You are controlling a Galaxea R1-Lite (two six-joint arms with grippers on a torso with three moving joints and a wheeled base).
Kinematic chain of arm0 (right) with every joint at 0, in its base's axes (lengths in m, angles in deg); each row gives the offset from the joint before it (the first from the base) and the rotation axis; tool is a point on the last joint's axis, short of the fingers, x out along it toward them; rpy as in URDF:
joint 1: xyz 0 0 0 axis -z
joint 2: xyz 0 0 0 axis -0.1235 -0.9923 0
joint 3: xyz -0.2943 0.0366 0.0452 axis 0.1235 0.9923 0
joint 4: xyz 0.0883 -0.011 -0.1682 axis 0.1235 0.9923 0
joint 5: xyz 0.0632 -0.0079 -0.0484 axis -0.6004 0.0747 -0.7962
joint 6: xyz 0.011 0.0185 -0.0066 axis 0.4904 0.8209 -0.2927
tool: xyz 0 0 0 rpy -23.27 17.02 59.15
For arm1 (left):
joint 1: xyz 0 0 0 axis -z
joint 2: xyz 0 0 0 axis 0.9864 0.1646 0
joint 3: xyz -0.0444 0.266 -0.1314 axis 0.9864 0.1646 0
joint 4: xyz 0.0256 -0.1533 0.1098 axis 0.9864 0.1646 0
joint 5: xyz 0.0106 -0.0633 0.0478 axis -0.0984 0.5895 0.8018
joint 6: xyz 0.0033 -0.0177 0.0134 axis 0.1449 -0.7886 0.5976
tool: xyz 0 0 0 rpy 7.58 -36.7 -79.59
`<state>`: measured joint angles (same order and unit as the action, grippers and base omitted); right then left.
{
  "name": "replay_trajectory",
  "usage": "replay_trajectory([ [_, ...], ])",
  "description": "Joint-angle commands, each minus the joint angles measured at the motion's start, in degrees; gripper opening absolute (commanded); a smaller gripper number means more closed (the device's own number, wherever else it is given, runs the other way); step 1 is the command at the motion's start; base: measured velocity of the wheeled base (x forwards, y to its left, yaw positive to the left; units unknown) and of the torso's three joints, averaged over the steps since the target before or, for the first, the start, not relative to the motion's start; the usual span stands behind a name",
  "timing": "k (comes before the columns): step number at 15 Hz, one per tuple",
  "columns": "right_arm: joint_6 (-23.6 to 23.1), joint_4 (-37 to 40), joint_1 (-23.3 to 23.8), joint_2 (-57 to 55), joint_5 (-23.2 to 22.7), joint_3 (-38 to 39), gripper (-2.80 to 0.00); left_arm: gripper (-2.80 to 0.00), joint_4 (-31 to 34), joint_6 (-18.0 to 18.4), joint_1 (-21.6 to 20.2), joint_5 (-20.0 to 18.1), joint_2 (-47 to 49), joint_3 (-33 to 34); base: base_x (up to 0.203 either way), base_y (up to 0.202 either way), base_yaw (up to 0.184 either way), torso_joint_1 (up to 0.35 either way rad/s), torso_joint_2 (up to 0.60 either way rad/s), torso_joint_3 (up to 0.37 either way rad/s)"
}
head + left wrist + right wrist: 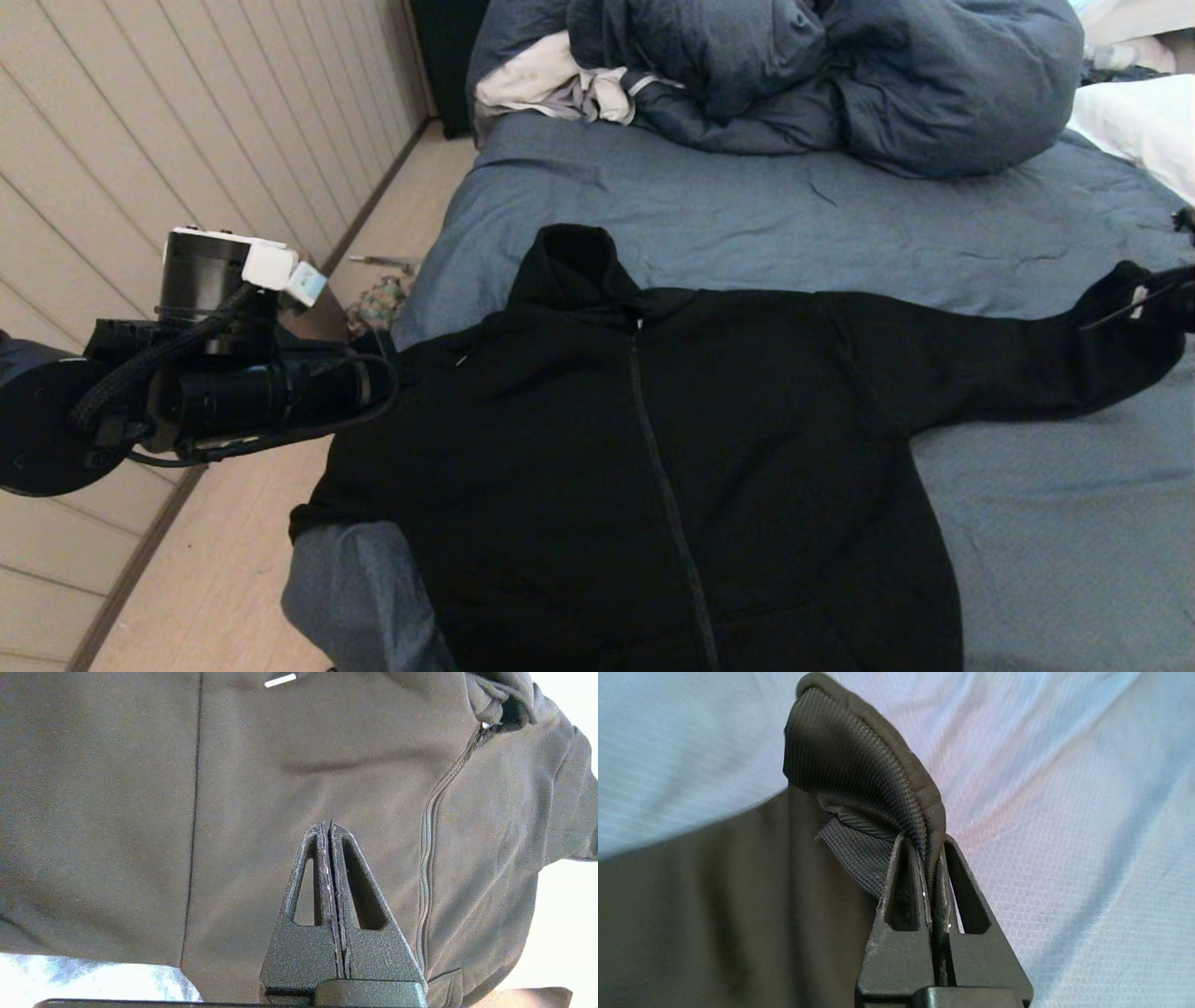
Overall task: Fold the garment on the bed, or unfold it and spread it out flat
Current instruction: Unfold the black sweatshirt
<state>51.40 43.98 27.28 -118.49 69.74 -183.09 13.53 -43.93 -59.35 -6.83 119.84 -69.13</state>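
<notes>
The black hooded garment (597, 448) lies front-up on the bed (747, 215), zipper (663, 467) closed and hood (569, 261) pointing toward the far end. One sleeve stretches out to the right, its ribbed cuff (859, 765) pinched in my right gripper (930, 847), which shows at the right edge of the head view (1178, 291). My left gripper (329, 823) is shut on nothing and hovers over the garment's chest (261, 788), beside the zipper (432, 826). In the head view the left arm (233, 392) reaches in from the left near the garment's shoulder.
A puffy dark blue duvet (840, 75) and a white-grey cloth (551, 79) are heaped at the far end of the bed. A white pillow (1139, 121) lies at the far right. Wooden floor (401, 205) and a panelled wall (140, 140) border the bed's left edge.
</notes>
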Motion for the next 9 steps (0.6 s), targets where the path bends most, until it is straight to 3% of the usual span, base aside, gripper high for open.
replay_trajectory([
  [1, -0.9, -0.1, 1.0, -3.1, 0.0, -0.5, -2.80, -2.80, 0.0, -0.2, 0.1, 0.0, 0.2, 0.0, 0.000, 0.000, 0.000, 0.000, 0.00, 0.000],
  [5, -1.4, -0.2, 1.0, -2.9, 0.0, 0.4, -2.80, -2.80, -0.1, -0.2, 0.3, 0.0, 0.4, 0.0, 0.000, 0.000, 0.000, 0.000, 0.00, 0.000],
  [6, -1.7, -0.2, 1.0, -3.0, 0.0, 0.3, 0.00, -2.80, -0.1, -0.2, 0.3, 0.0, 0.4, 0.0, 0.000, 0.000, 0.000, 0.000, 0.00, 0.000],
  [9, -1.7, 0.1, 1.7, -2.5, -0.1, -0.4, 0.00, -2.80, -0.1, -0.2, 0.3, 0.0, 0.3, 0.0, 0.000, 0.000, 0.000, 0.000, 0.00, 0.000],
])
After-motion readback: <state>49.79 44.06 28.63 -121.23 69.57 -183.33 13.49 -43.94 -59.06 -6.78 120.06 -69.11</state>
